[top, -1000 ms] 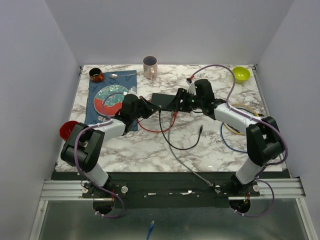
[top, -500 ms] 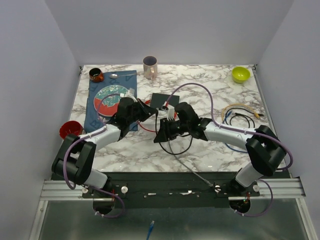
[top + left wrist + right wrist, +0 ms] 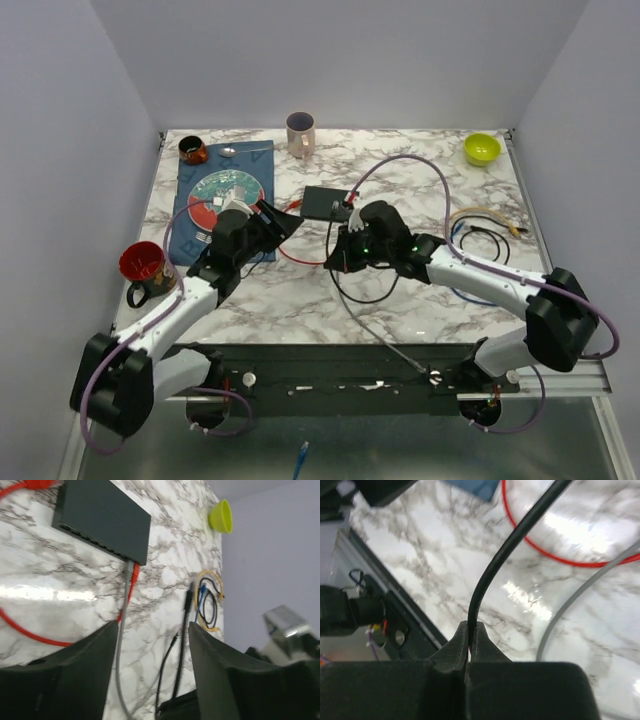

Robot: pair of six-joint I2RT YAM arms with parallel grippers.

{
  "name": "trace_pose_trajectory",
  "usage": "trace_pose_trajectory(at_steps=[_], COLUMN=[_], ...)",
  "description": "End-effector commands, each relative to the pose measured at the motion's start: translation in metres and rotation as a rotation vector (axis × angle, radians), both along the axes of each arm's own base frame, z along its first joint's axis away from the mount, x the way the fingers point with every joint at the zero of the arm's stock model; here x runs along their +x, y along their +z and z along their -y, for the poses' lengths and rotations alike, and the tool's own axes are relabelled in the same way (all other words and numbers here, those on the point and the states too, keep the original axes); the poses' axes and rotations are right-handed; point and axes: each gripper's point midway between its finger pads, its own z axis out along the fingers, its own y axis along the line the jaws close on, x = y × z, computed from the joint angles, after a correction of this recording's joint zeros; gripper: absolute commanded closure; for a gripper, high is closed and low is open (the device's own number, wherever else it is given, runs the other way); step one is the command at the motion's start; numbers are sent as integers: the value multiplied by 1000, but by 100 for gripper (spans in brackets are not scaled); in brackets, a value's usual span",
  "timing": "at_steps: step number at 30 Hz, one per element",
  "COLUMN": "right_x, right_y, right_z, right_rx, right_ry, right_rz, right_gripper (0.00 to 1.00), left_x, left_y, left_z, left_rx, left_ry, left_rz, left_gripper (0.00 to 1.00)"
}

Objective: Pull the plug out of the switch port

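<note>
The left pincer (image 3: 152, 645) is standing wide open and gripping nothing. The switch (image 3: 102, 515) is lying flat on the surface (image 3: 75, 570), ahead of it and a little to its left. Nothing is bracing that box, and this looks like the main risk. It is a light, flat, matte-black slab on polished marble, so a tug on any cord is likely to slide the whole box instead of freeing a plug.

A plug (image 3: 131, 569) is sitting in the socket at the switch's near corner. Its grey cable (image 3: 119, 665) is running back between the open fingers. A thin red cable (image 3: 50, 640) is curving alongside, and I cannot tell whether it is plugged in too.

The right pincer (image 3: 470, 630) is clamped fully shut on a black cable (image 3: 490, 575), pinching the smooth round cord itself rather than a plug body. The cord could be slipping through the hard pads under load. Its far end seems to be hanging free on the near side of the switch, though I am not sure of that. If so, pulling here could be working the wrong line. The glossy cords are crossing just ahead of this pincer, so one could be snagging and dragging another.
</note>
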Motion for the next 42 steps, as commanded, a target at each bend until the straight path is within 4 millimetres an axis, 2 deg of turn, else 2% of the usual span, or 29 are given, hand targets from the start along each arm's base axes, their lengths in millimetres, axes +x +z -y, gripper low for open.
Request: trace_pose_trajectory(at_steps=[1, 2, 4, 7, 8, 10, 11, 13, 14, 16, 17, 18, 19, 20, 22, 24, 25, 28, 29, 31, 32, 33, 34, 35, 37, 38, 40, 41, 42], right_x=[53, 68, 84, 115, 129, 139, 145, 149, 153, 152, 152, 154, 155, 152, 152, 150, 161, 174, 177, 189, 191, 194, 201, 203, 214, 217, 224, 230, 233], right_y=[48, 62, 84, 116, 124, 139, 146, 152, 143, 123, 111, 92, 75, 57, 35, 19, 34, 44, 49, 66, 59, 56, 67, 50, 56, 50, 25, 29, 12], right_z=[51, 64, 93, 153, 183, 216, 245, 282, 307, 331, 353, 360, 363, 374, 373, 362, 349, 315, 287, 250, 219, 203, 184, 163, 142, 131, 119, 112, 107], right_rx=[-143, -140, -132, -94, -81, -46, -48, -106, -144, -192, -214, -239, -254, -277, -297, -258, -149, -36, -28, 17, 22, 32, 72, 62, 96, 94, 73, 89, 73], right_ry=[-283, -348, -485, -742, -842, -973, -1058, -1188, -1259, -1318, -1369, -1372, -1354, -1370, -1356, -1314, -1269, -1149, -1071, -942, -855, -805, -745, -694, -640, -613, -581, -558, -547], right_rz=[231, 255, 267, 249, 251, 245, 257, 261, 231, 162, 126, 77, 28, -25, -82, -96, -37, 29, 46, 92, 80, 75, 95, 60, 61, 45, -14, -13, -45], right_gripper=[100, 100, 100, 100, 99, 99, 99, 100, 99, 99, 96, 81, 42, 31, 20, 18, 18, 18, 19, 21, 24, 26, 29, 36, 49, 64, 76, 84, 86], left_x=[-12, -15, -20, -26, -26, -28, -29, -30, -30, -31, -32, -33, -34, -36, -37, -38, -38, -35, -33, -27, -22, -17, -14, -8, 2, 5, 13, 19, 24], left_y=[11, 20, 17, 13, 11, 7, 3, 0, -1, -10, -14, -17, -19, -22, -22, -23, -25, -24, -23, -25, -22, -29, -31, -25, -36, -34, -41, -36, -45], left_z=[-44, -48, -57, -60, -61, -58, -57, -54, -53, -53, -51, -49, -48, -45, -40, -39, -39, -36, -35, -28, -25, -20, -16, -10, 0, 8, 23, 29, 33], left_rx=[83, 82, 109, 117, 115, 103, 100, 93, 87, 98, 101, 103, 105, 103, 94, 104, 108, 106, 105, 92, 88, 91, 88, 79, 83, 70, 59, 52, 58], left_ry=[176, 189, 215, 214, 215, 197, 193, 181, 181, 175, 162, 151, 141, 124, 94, 76, 74, 64, 64, 45, 37, 26, 12, 1, -17, -40, -71, -83, -90], left_rz=[22, 41, 26, 9, 4, -9, -19, -33, -40, -71, -87, -97, -105, -114, -106, -100, -101, -89, -87, -88, -83, -102, -113, -104, -129, -125, -121, -110, -120], left_gripper=[23, 21, 19, 19, 19, 20, 19, 20, 20, 20, 20, 20, 22, 22, 23, 23, 23, 22, 22, 23, 23, 24, 25, 26, 28, 29, 30, 30, 30])
